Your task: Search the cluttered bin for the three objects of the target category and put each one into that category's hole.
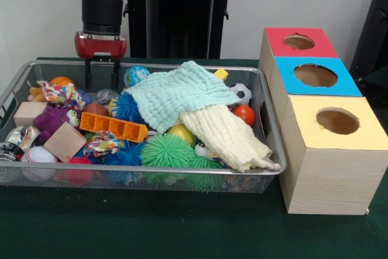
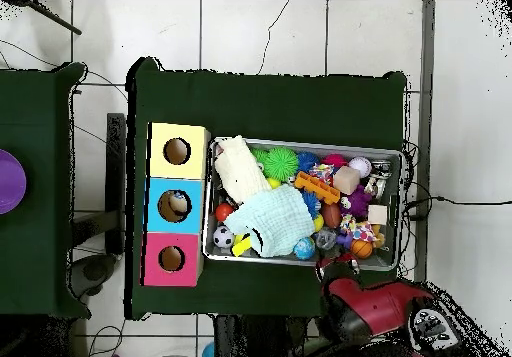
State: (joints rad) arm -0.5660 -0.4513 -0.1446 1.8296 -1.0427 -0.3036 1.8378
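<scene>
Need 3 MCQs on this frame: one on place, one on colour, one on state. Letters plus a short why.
1. Where does the robot's gripper hang?
A. over the silver wire-mesh bin's far rim, at the end away from the boxes
B. over the blue-topped box's round hole
C. above the pale yellow cloth

2. Which box top lies between the other two?
A. red
B. blue
C. yellow

3. How does the light green cloth lie?
A. draped over the toys
B. folded on the green table
C. held by the gripper

Answers:
1. A: the front view shows its black fingers dipping just inside that rim.
2. B: blue sits between the red top and the yellow top.
3. A: it lies spread across balls, untouched.
</scene>
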